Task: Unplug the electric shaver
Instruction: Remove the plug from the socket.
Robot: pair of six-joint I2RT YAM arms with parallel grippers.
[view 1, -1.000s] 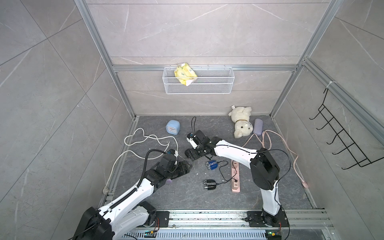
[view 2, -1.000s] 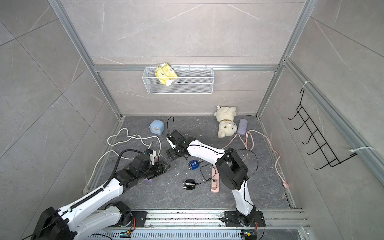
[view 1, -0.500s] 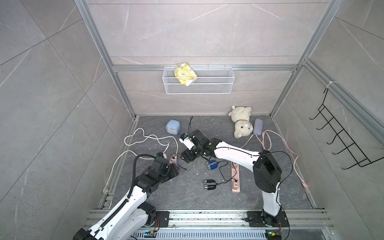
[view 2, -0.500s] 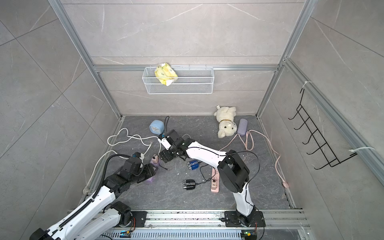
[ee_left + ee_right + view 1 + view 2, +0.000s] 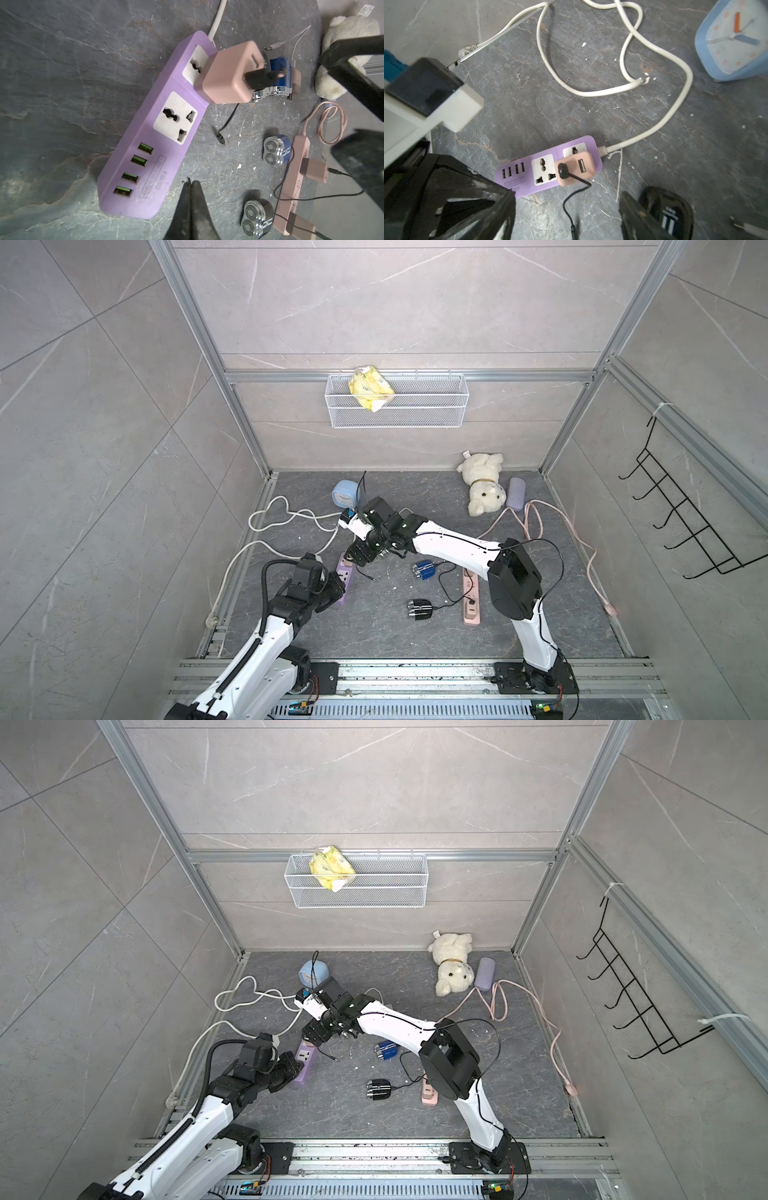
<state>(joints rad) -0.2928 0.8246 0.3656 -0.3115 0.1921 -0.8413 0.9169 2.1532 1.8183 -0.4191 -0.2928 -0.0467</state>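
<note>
1. Risk, L side: the L gripper point(image 5: 189, 185) has its tips right at the USB end of the purple strip point(image 5: 145, 166). Any sideways sweep prob. shoves the strip and drags the pink adapter point(image 5: 226, 76), which sits well ahead of the tips.
2. Risk, R side: the cord point(image 5: 572, 225) has a loose end btwn the tips of the R gripper point(image 5: 568, 199). Closing here prob. pinches cord, not the shaver point(image 5: 668, 214). The shaver lies just outside one jaw, so a nudge could knock it away.
3. L jaws: pressed together, holding nothing. Can't tell if they touch the strip.
4. R jaws: spread wide, empty, hanging over adapter and cord. Shaver looks unplugged from its cord.
</note>
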